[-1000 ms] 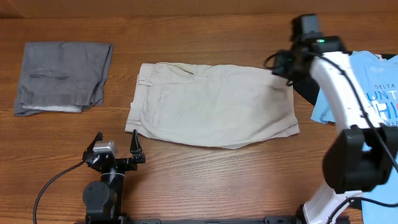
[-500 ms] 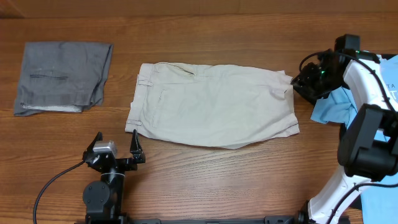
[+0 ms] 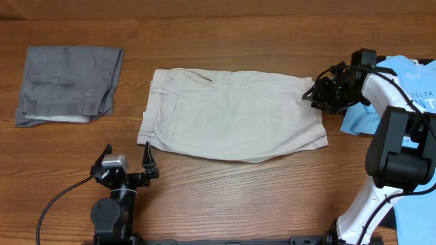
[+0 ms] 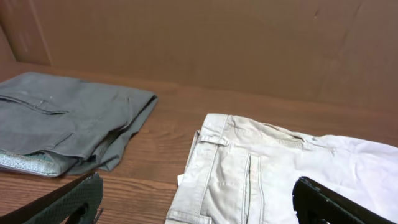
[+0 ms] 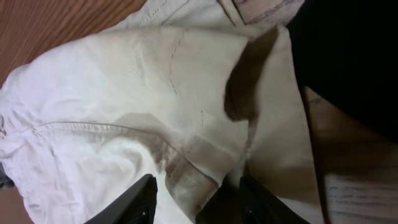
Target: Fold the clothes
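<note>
Trousers [image 3: 231,116], seemingly soft and limp, lie mid-bench [image 3: 225,197]; right gripper [image 3: 313,95] at their right hem [image 3: 321,129], left gripper [image 3: 127,151] spread wide near the front edge. Left wrist: waistband [image 4: 199,162], likely the firmer hold. Right wrist: fingers [image 5: 140,199] straddle hem; clamped or not, cannot tell

surface: brown wood-grain desk [image 3: 225,194] | backdrop: plain brown cardboard-like wall [image 4: 217,43] behind it | light: even, diffuse

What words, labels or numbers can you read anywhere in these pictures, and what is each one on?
"DELTA": printed on the light blue T-shirt, overhead view.
Larger letters below it: partly hidden and cut off, not readable.
khaki trousers and grey trousers: no text seen.
</note>
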`<action>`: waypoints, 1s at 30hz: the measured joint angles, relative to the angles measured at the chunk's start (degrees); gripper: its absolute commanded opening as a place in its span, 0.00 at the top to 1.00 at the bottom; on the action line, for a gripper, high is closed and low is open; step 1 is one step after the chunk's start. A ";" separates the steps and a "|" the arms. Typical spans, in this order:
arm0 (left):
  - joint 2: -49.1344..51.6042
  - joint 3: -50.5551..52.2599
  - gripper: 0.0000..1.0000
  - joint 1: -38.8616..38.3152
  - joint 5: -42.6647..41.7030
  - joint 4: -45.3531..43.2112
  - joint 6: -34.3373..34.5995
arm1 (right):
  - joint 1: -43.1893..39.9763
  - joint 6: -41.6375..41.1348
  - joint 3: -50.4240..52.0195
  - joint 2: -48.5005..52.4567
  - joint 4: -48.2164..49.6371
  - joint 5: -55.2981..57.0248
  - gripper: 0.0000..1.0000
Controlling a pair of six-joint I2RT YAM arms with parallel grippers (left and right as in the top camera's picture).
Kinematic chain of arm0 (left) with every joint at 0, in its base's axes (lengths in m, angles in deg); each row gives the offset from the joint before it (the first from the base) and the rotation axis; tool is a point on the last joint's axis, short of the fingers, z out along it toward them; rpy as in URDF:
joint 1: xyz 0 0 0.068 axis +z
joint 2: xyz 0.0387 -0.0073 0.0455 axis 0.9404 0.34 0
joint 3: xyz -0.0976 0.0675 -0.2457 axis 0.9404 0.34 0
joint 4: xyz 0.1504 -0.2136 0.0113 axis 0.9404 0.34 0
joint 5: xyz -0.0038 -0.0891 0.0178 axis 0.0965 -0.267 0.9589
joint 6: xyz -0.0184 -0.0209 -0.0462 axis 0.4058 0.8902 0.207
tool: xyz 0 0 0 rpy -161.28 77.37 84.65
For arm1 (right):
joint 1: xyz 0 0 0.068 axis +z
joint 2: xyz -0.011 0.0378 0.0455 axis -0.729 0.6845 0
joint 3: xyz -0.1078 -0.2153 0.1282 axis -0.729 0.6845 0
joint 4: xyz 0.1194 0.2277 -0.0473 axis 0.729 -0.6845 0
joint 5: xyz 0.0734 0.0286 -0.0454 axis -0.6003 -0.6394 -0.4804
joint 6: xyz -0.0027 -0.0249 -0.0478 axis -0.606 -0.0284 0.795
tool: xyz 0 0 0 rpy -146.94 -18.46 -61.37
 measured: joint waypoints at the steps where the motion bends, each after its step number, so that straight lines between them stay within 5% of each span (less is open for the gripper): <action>1: 0.00 0.00 0.00 0.00 -0.02 0.00 0.00 | 0.00 0.00 0.52 0.00 0.96 0.07 0.53; 12: 0.00 0.04 0.00 0.00 -0.02 -0.04 -0.02 | 0.00 -0.04 3.93 0.00 11.54 -0.66 0.55; 19: 0.00 0.04 0.00 0.00 -0.02 -0.04 -0.02 | -0.37 -0.57 4.04 0.02 15.78 -6.56 0.78; 30: 0.00 0.04 0.00 0.00 -0.02 -0.02 0.00 | -0.52 -1.53 4.04 0.02 20.02 -6.71 0.83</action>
